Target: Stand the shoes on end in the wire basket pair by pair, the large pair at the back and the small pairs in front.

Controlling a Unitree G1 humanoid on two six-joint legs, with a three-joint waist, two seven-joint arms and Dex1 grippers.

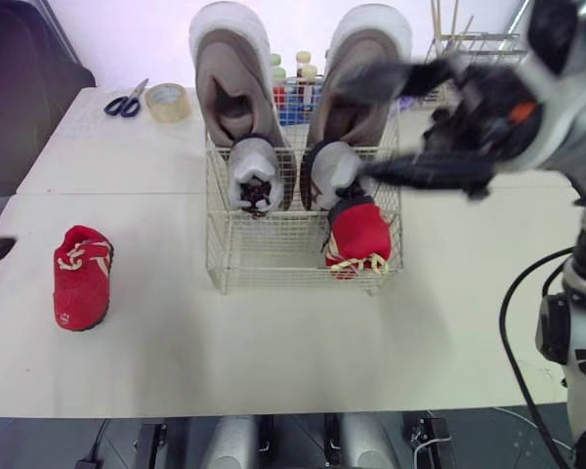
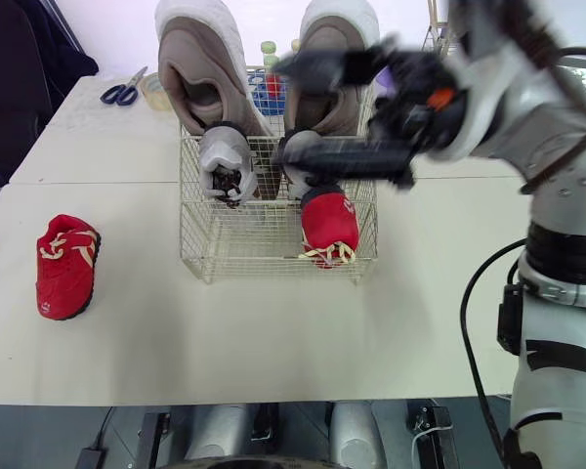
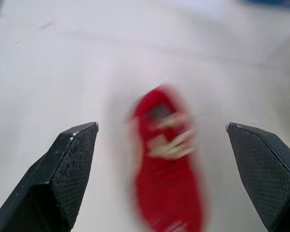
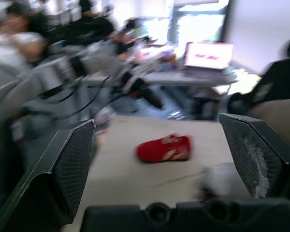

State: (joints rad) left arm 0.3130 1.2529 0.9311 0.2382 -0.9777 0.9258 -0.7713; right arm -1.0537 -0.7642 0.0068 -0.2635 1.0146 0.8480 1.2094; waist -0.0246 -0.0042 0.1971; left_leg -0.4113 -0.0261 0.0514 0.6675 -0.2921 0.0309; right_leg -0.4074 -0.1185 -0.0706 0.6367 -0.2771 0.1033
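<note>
Your right gripper point(image 1: 356, 127) hangs over the right half of the wire basket point(image 1: 225, 264). Its two black fingers are spread wide with nothing between them. Your left gripper point(image 3: 162, 126) is parted just as wide, the cross-hatched pads point(image 3: 72, 159) well apart. The loose red shoe point(image 1: 82, 277) lies under the gap and neither finger touches it.

The basket is a boxy grid of thin cream-coated wire standing on the pale, matte table point(image 1: 273, 342). At the back, the large pair point(image 1: 234, 83) stands on end side by side, with soft tan uppers and thick white soles rising well above the rim. Just in front of them the small grey pair point(image 1: 255, 176) also stands upright, rounded and stubby.

In the front right corner the basket's red shoe point(image 1: 357, 234) stands on end against the front wire, its cream laces low. The loose red shoe, smooth and rounded with the same cream laces, lies sole-down on the table well to the left of the basket.

At the far left of the table, blue-handled scissors point(image 1: 127, 101) lie beside a roll of tape point(image 1: 167, 101).
</note>
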